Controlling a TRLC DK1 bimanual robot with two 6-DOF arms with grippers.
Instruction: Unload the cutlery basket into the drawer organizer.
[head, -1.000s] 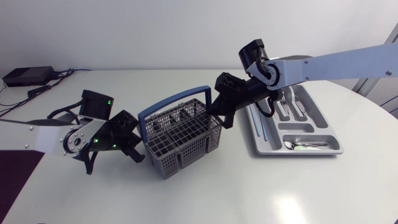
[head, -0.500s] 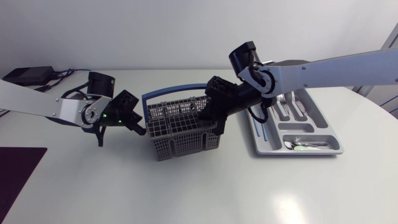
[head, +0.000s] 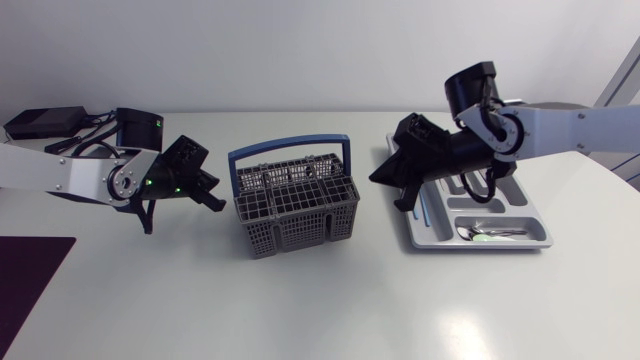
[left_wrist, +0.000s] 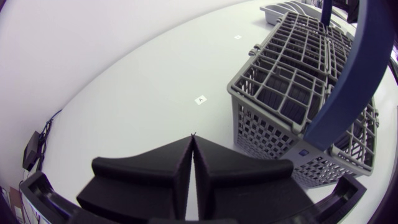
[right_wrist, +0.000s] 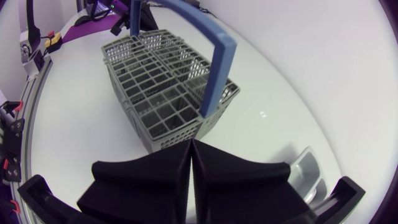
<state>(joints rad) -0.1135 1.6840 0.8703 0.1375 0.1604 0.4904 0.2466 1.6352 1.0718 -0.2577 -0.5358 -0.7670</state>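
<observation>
Basket (head: 300, 226) stands between left claw (head: 214, 193) and right claw (head: 388, 190), apart from both.

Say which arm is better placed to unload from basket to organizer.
Probably right: the right gripper, shut and empty, hangs between basket and organizer. The left gripper, also shut, is beside the basket, on the side away from the organizer.
</observation>
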